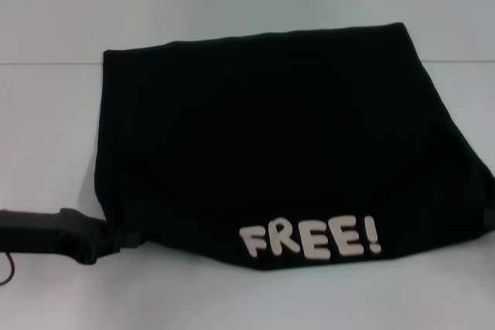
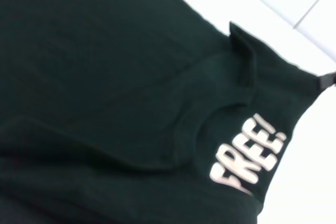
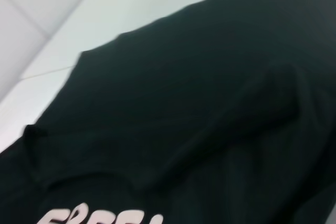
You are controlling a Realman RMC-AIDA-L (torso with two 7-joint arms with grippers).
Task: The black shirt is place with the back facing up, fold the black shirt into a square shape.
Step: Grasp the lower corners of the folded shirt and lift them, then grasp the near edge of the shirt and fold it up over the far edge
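The black shirt [image 1: 263, 137] lies spread on the white table, with its near part folded over so the white "FREE!" lettering [image 1: 309, 239] shows along the front edge. My left gripper [image 1: 124, 239] is at the shirt's near left corner and is shut on the cloth. My right gripper [image 1: 487, 218] shows only as a tip at the shirt's near right corner. In the left wrist view the right gripper [image 2: 326, 80] pinches that stretched corner. The shirt fills the left wrist view [image 2: 105, 77] and the right wrist view [image 3: 210, 103].
The white table [image 1: 46, 152] runs around the shirt on the left, the front and the far side. A seam line [image 1: 46, 63] crosses the surface behind the shirt. A thin red wire [image 1: 8, 264] hangs by my left arm.
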